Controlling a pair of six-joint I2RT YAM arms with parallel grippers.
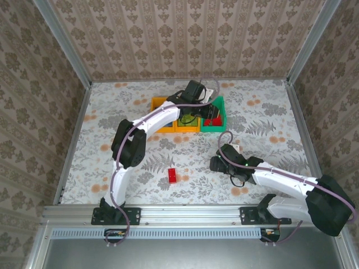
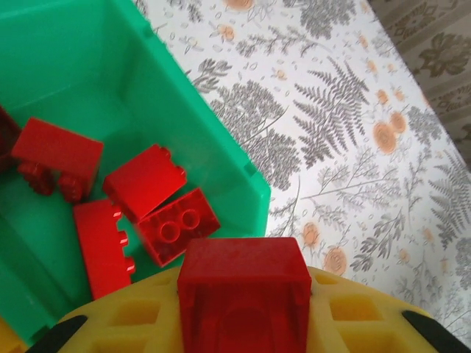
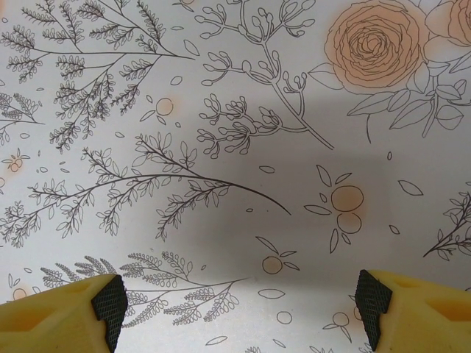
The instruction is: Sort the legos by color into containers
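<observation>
One red lego (image 2: 243, 283) sits clamped between the jaws of the left gripper (image 2: 246, 334), held at the far middle of the table (image 1: 263, 112) above the green bin (image 2: 221, 125). It hangs over about the middle of the bin. The drop is the main risk, as I judge it: let go from this spot, the lego could land on the five or more red legos (image 2: 143, 180) already heaped inside and bounce. The bin looks light (thin plastic, nothing pinning it), so a finger catching the rim as the arm moves could drag or tip it, or knock it against the orange-yellow bins (image 1: 161, 104) just to its left. The right gripper (image 3: 239, 309) hangs with its jaws wide apart and nothing between them over bare table at the near right. A loose red lego (image 1: 172, 175) lies near the middle of the near edge, left of that gripper – should both arms go for it at once, their paths could cross, and that would be the second way for this to go wrong
</observation>
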